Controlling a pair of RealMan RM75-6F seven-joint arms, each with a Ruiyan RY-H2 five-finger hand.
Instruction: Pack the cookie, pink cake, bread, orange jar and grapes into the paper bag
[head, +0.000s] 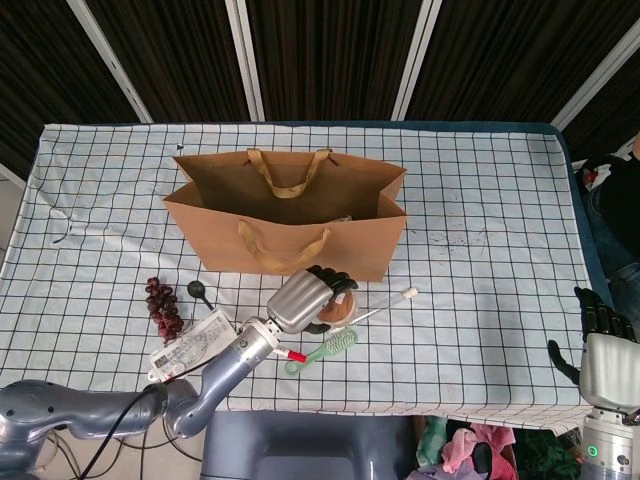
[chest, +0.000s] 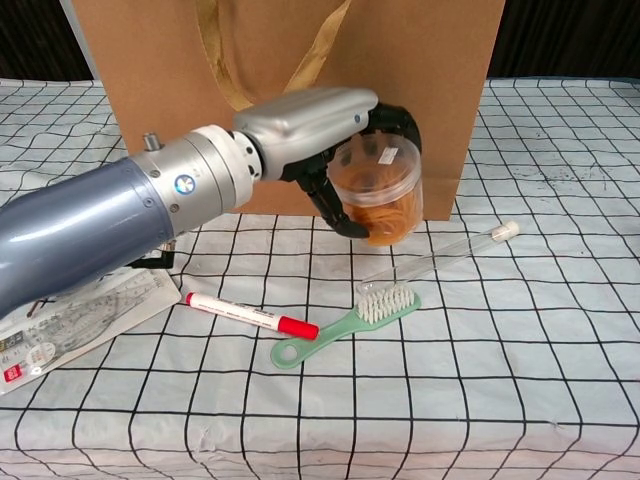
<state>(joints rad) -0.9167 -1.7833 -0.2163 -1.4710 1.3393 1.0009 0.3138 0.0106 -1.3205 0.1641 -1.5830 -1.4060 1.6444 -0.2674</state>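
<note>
Where the head view looks down, the left hand grips the orange jar before the paper bag, grapes left, right hand empty with fingers apart at the tabletop edge; the chest view shows the jar lifted above the brush

Paper bag wall right behind jar

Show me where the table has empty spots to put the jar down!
Bare cloth lies right of the paper bag, out to the table's far edge, and in front of the green brush. It is crowded by the left hand holding the orange jar: marker, tube, grapes.
</note>
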